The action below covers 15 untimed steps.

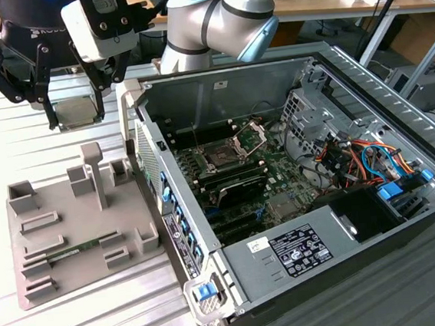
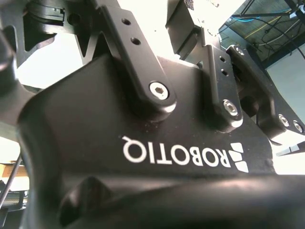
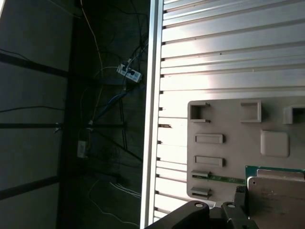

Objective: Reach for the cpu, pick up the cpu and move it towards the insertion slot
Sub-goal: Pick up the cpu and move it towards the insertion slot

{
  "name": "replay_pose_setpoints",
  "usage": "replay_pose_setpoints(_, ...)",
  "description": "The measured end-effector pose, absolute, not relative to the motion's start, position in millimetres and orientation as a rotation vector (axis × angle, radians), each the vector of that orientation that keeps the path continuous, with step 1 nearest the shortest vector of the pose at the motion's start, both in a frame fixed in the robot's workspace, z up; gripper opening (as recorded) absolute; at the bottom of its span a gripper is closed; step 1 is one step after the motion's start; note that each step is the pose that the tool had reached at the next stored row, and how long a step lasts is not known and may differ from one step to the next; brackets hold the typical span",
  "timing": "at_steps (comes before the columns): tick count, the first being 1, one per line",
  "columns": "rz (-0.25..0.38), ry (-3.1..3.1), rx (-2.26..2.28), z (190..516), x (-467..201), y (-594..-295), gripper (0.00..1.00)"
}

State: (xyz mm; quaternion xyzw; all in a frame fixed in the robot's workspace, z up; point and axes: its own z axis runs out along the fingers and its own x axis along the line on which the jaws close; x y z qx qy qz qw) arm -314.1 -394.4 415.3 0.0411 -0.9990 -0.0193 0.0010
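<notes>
The gripper (image 1: 76, 116) is seen clamped on the cpu (image 1: 74, 111), which is held flat by its edges and clear of the grey holder tray (image 1: 33, 250) on the bench (image 1: 16, 151). The insertion slot (image 1: 221, 156), its frame apparently raised to receive the chip, lies well apart inside the opened computer case (image 1: 248, 283).

grey fixture tray (image 1: 77, 226) beside open computer case (image 1: 218, 93), on slatted table (image 1: 15, 144).
</notes>
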Motion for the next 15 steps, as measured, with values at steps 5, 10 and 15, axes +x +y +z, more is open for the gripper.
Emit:
replay_pose_setpoints(5, -0.061, -3.136, 0.129, 415.2, -313.3, -394.4, 0.55)
replay_pose_setpoints(10, -0.061, -3.136, 0.129, 415.3, -312.3, -394.4, 0.55)
replay_pose_setpoints(15, -0.061, -3.136, 0.129, 415.3, -311.4, -394.5, 0.55)
